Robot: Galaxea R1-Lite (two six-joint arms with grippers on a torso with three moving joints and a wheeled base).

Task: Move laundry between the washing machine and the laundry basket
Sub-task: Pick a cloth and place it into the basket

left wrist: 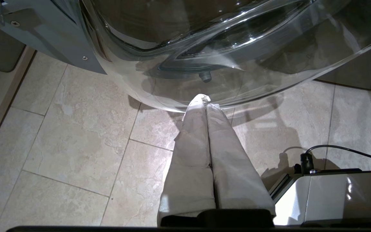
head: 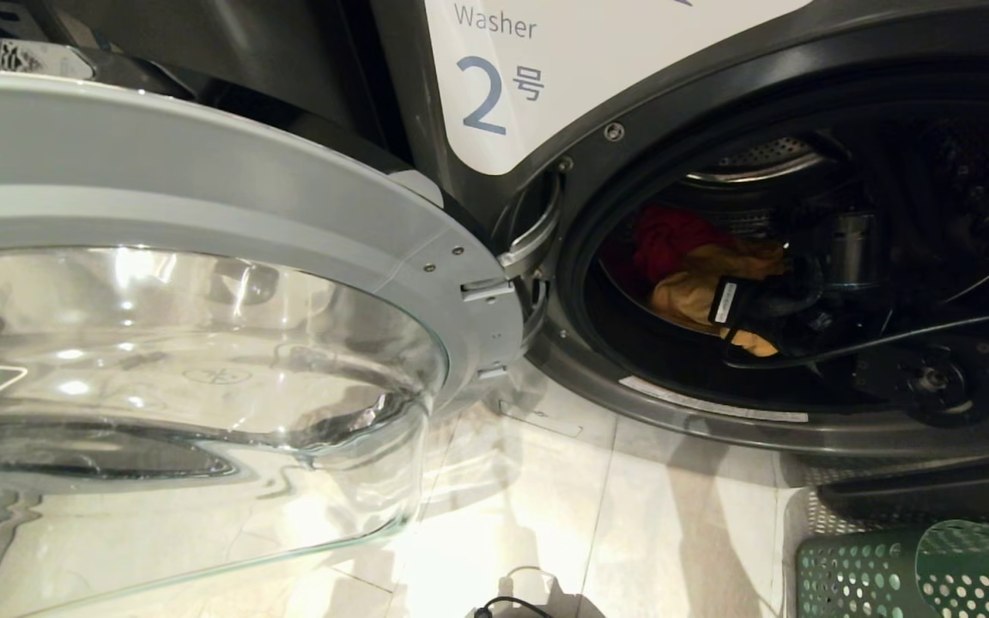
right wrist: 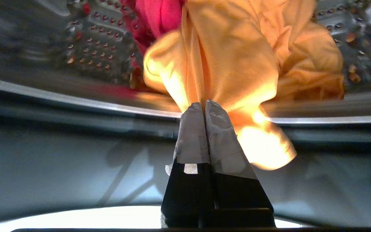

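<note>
The washing machine (head: 409, 103) marked "2" stands with its round glass door (head: 203, 215) swung wide open. Inside the drum (right wrist: 101, 54) lie a magenta-red garment (right wrist: 159, 16) and a yellow-orange garment (right wrist: 237, 64) of the laundry. My right gripper (right wrist: 204, 104) is at the drum's mouth, shut on a fold of the yellow-orange garment, which hangs from the tips over the door rim. In the head view the right arm (head: 769, 300) reaches into the opening beside the yellow cloth (head: 683, 296). My left gripper (left wrist: 206, 101) hangs shut and empty over the floor under the glass door. A corner of the green laundry basket (head: 915, 571) shows at the lower right.
The open door's glass bowl (left wrist: 204, 48) juts out low over the beige floor tiles (head: 632, 515), just left of the drum opening. A black cable (head: 503, 605) lies on the floor by my base. The basket stands directly below the drum's right side.
</note>
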